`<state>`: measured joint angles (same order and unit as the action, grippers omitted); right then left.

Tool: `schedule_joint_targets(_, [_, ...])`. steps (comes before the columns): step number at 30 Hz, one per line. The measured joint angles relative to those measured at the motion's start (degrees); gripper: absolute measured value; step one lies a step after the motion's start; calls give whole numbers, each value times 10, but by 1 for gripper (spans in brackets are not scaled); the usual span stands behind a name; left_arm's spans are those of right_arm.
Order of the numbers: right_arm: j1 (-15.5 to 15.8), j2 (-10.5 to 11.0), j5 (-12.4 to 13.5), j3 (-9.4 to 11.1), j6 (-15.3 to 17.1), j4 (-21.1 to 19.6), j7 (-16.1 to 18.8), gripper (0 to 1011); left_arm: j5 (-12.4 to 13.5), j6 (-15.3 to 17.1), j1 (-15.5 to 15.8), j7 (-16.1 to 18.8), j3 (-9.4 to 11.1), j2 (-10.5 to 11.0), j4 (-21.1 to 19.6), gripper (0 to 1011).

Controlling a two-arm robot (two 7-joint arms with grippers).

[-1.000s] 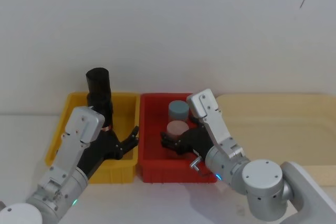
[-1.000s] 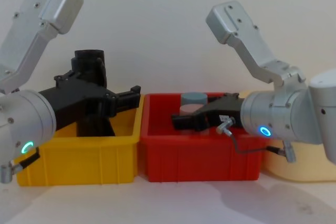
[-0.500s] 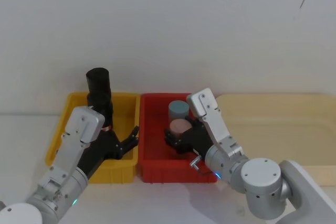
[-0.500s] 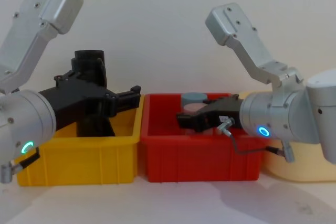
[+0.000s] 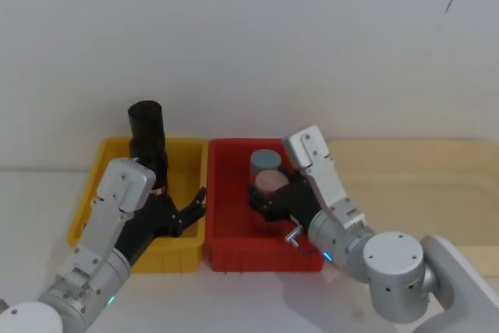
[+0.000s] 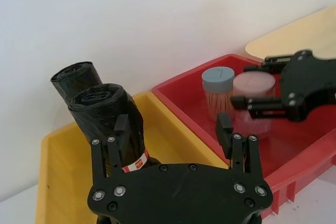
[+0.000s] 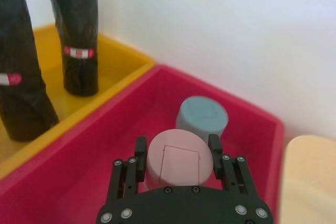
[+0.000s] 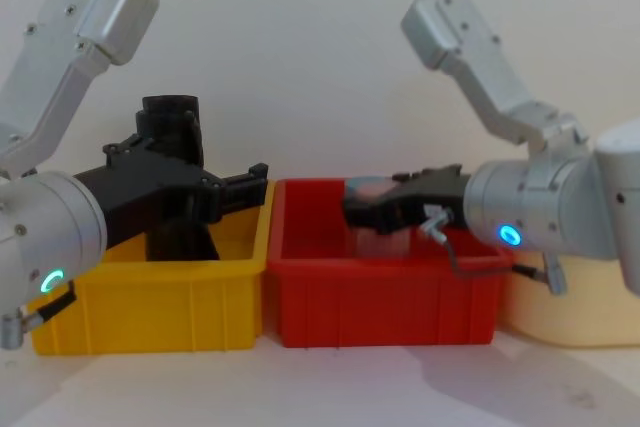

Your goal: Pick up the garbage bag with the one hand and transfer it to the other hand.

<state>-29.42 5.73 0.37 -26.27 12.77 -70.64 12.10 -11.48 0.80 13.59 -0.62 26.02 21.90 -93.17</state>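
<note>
Showing the garbage bag (image 6: 102, 109) on end in the yellow bin (image 8: 150, 307), inside the span of the left gripper (image 6: 173, 124) but hard over to one side: overlapped by one finger, well apart from the other. Cannot tell whether bag and near finger touch. Carries a white-and-red label band low down, level with the finger roots. Leaves the left gripper spread wide, clamped on nothing, fingertips reaching partway up the roll. Sets a second black roll (image 6: 73, 74) just beyond the bag, farther from the fingertips, in the same bin. Finds the right gripper (image 7: 177, 139) over the red bin (image 8: 380, 297), alongside the yellow one, closed on the pink-lidded jar (image 7: 178, 163) with one finger on each flank of the lid. Places a grey-blue-lidded jar (image 7: 202, 116) just past those fingertips, close beside the pink one.
</note>
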Motion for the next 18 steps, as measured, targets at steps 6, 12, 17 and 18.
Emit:
schedule_joint_targets(6, [6, 6, 3, 12, -7, -28, -2, 693, 0, 0, 0, 0, 0, 0, 0, 1001])
schedule_joint_targets(12, [11, 17, 10, 38, -15, -77, -6, 694, 0, 0, 0, 0, 0, 0, 0, 1001])
schedule_joint_targets(17, [12, 26, 16, 61, -17, -110, -12, 693, 0, 0, 0, 0, 0, 0, 0, 1001])
schedule_joint_targets(18, [12, 28, 17, 66, -17, -117, -13, 693, 0, 0, 0, 0, 0, 0, 0, 1001])
